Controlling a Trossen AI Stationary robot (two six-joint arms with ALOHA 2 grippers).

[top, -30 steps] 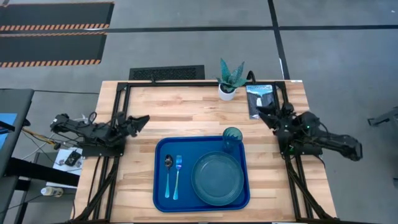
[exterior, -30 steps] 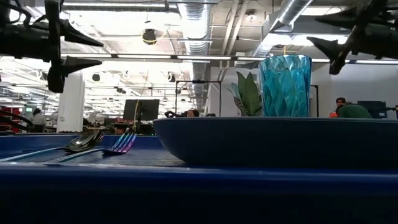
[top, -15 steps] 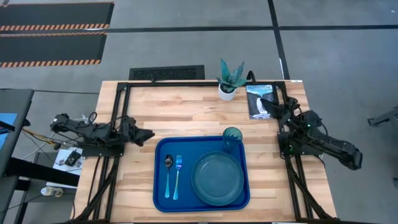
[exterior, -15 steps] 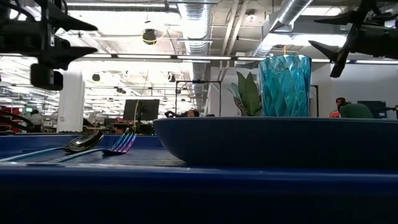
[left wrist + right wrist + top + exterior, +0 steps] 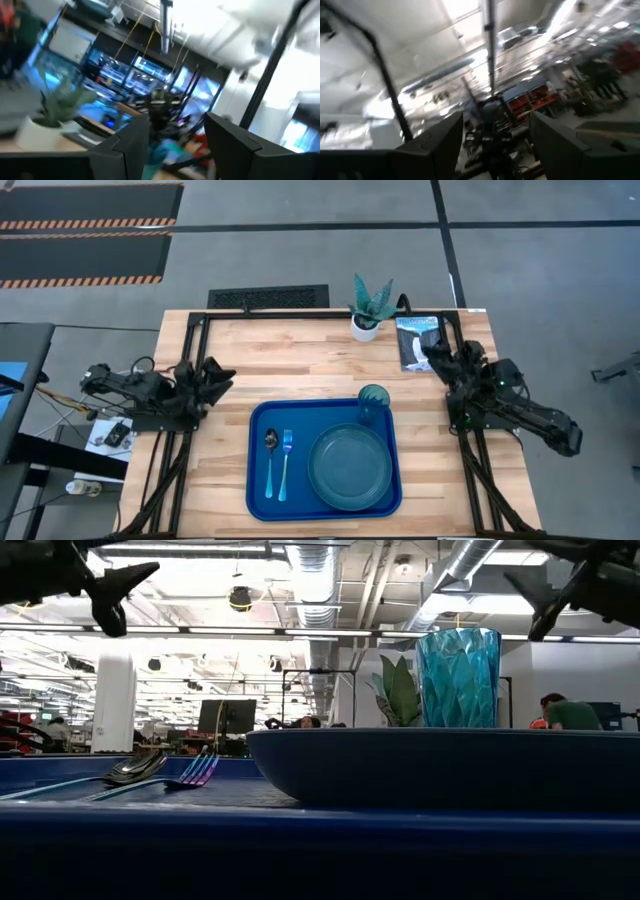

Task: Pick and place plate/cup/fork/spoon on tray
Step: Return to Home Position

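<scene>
The blue tray (image 5: pixel 256 480) lies at the table's near middle. On it rest the teal plate (image 5: pixel 350 467) at the right, the teal ribbed cup (image 5: pixel 373 402) upright at the far right corner, and the spoon (image 5: pixel 270 460) and fork (image 5: pixel 286 462) side by side at the left. In the low view the cup (image 5: pixel 458 678) stands behind the plate (image 5: pixel 440 765). My left gripper (image 5: pixel 222 372) is open and empty over the table's left edge. My right gripper (image 5: pixel 432 352) is open and empty over the far right. Both are raised, clear of the tray.
A white pot with a spiky green plant (image 5: pixel 368 310) stands at the far edge. A dark printed card (image 5: pixel 417 340) lies at the far right corner, under my right gripper. Bare wood shows between the tray and the far edge.
Both grippers have risen, as the low view shows. My left gripper swung toward the tray's left far corner and then drew back toward the left edge. My right gripper went a little toward the far edge. Nothing on the tray has moved.
</scene>
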